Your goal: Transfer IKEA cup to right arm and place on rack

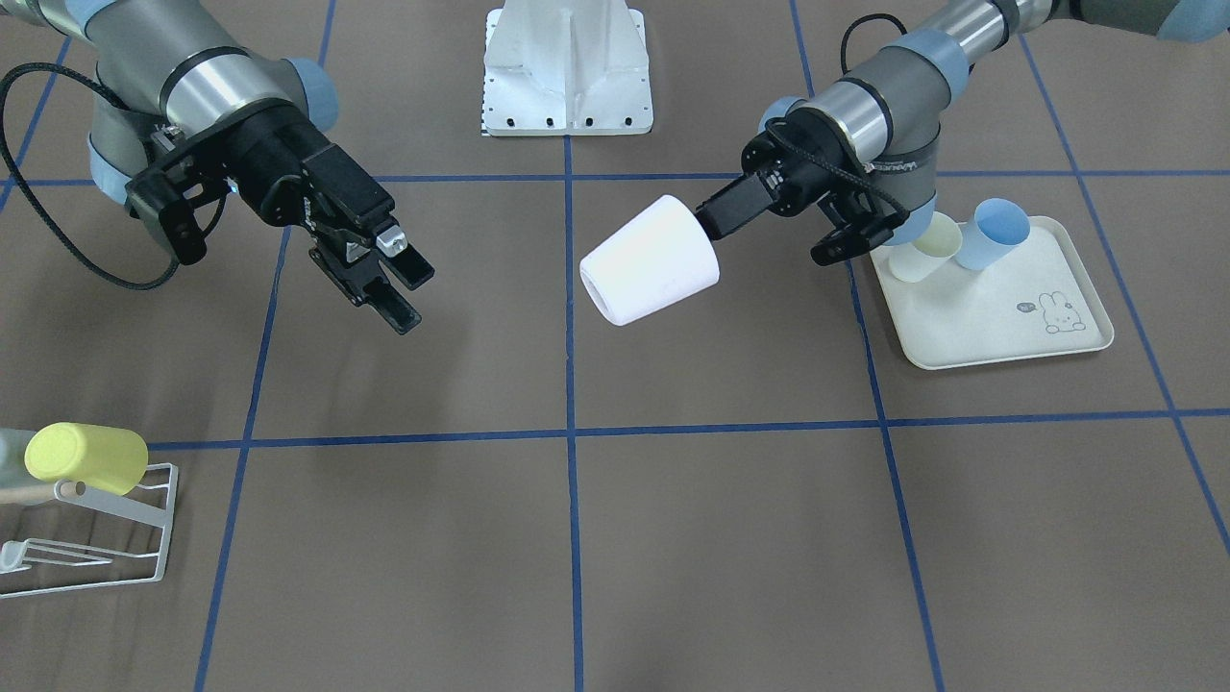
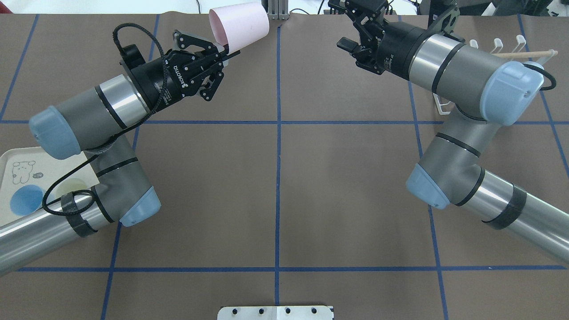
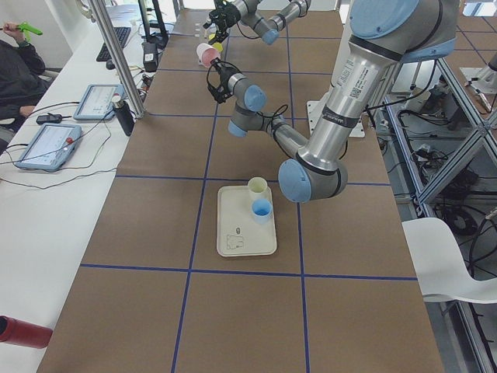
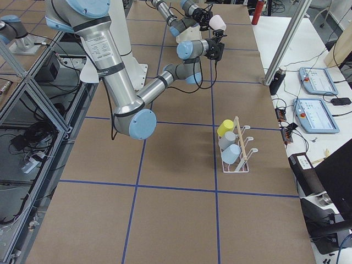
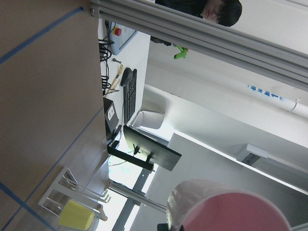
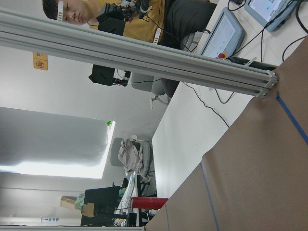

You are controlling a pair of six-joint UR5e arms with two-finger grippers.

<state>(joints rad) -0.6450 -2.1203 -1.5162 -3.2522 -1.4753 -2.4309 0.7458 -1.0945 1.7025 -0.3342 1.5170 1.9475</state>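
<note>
**Light cup at the handover point, base offered to the waiting jaws**

Nearest the front camera, at the near left corner, stands the rack [image 1: 115, 507], with a yellow cup [image 1: 86, 459] already lying on its prongs. Further back on the left, the right gripper [image 1: 418, 300] hangs over the table with its thick jaws apart and nothing in them.

At the centre the IKEA cup [image 1: 651, 274] is in the air, lying on its side and tilted. It is near the right gripper but apart from it, and well apart from the rack. To its right, the left gripper [image 1: 713, 221] is clamped on the wall at the cup's wider end, so the narrower base end points toward the open jaws.

The cup looks like stiff, smooth plastic: light, not fragile, but tapered and likely slippery. The right gripper would do best to take hold across the body near the base end, away from the fingers already on it.

On the far right a cream tray [image 1: 980, 317] carries a cream cup [image 1: 927, 245] and a blue cup [image 1: 999, 231]. The table [image 1: 721, 538] is brown and matt, with a grid of blue tape. A white bench with control tablets [image 4: 314, 81] runs beside it.
</note>
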